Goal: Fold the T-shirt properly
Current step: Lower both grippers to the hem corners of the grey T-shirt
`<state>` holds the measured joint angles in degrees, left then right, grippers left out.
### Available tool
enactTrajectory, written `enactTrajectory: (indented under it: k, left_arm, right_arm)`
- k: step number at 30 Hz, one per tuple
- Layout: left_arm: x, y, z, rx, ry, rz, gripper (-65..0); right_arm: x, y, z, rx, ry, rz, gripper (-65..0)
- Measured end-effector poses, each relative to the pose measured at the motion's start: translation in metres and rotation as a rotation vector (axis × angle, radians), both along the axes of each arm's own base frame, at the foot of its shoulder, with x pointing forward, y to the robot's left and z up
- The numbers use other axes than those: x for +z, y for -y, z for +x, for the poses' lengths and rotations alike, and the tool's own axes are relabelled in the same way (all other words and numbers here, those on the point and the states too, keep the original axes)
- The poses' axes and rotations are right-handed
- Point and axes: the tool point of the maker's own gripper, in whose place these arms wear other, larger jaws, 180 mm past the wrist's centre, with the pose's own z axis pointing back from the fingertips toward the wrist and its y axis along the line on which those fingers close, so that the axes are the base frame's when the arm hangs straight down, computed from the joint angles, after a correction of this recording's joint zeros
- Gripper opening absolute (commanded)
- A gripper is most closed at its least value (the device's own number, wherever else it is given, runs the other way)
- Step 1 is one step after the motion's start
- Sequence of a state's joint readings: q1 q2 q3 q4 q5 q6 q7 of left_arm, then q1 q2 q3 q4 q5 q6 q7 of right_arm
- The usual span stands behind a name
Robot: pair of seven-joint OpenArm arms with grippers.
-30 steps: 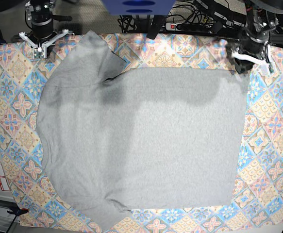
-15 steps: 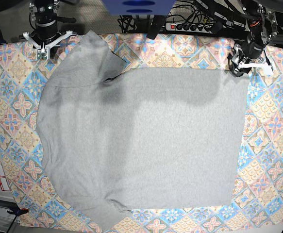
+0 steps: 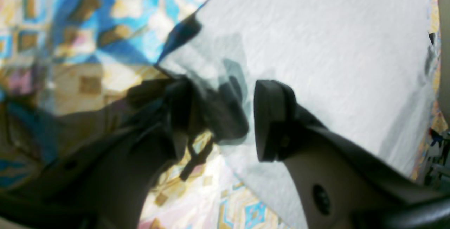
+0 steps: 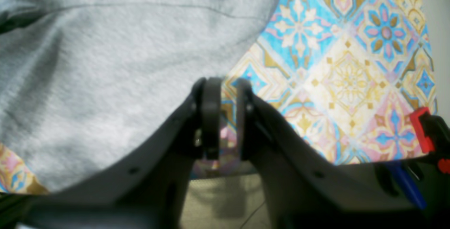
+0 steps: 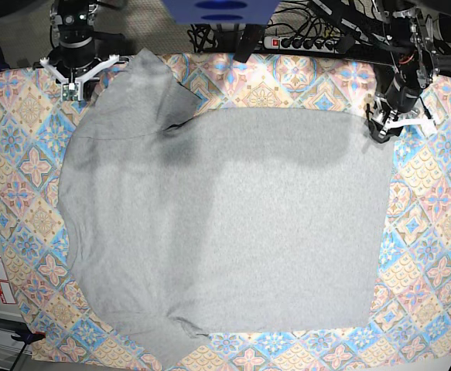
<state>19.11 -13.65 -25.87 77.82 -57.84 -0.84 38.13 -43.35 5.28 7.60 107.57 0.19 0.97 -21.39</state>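
T-shirt [image 5: 225, 224] spread flat, plain grey side up, centre of tablecloth [image 5: 32, 170]. Right gripper [image 4: 225, 123] at far-left corner, beside sleeve edge, jaws narrowly parted, nothing between. Left gripper [image 3: 218, 116] at far-right shirt corner, jaws about half open, no cloth pinched.

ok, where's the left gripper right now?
Base view, upper right: the left gripper is at the top-right corner of the heather-grey cotton T-shirt, over the tile-patterned tablecloth.
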Motion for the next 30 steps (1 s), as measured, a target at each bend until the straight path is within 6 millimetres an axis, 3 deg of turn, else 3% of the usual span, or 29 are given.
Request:
enactTrajectory:
  k: [4, 5, 10, 15, 19, 22, 25, 30]
  left_arm:
    - [-0.004, 0.013, 0.002, -0.048, -0.053, -0.057, -63.2]
    - [-0.003, 0.015, 0.001, -0.059, -0.059, -0.066, -65.0]
    - [-0.002, 0.036, 0.000, -0.090, -0.055, -0.112, -65.0]
    - [-0.005, 0.037, -0.009, -0.096, -0.069, -0.116, -65.0]
    - [-0.005, 0.037, -0.013, -0.096, -0.071, -0.119, -65.0]
    - [-0.005, 0.036, -0.014, -0.091, -0.072, -0.118, -65.0]
    - [-0.005, 0.036, -0.015, -0.092, -0.073, -0.119, -65.0]
    - [-0.006, 0.036, -0.015, -0.091, -0.073, -0.118, -65.0]
  right_arm:
    - [0.000, 0.002, 0.000, -0.004, -0.003, -0.002, -55.9]
    - [0.000, 0.002, 0.002, -0.005, 0.001, -0.003, -55.9]
    - [0.007, 0.002, 0.020, -0.010, 0.048, 0.005, -55.9]
    - [0.003, -0.003, 0.033, -0.134, 0.067, 0.225, -50.6]
    - [0.009, 0.023, 0.050, -0.287, 0.089, 0.367, -43.8]
    - [-0.007, 0.029, 0.045, -0.377, 0.018, 0.473, -41.7]
    - [-0.016, 0.023, 0.047, -0.400, -0.018, 0.559, -41.4]
    - [-0.032, 0.025, 0.041, -0.430, -0.064, 0.567, -41.3]
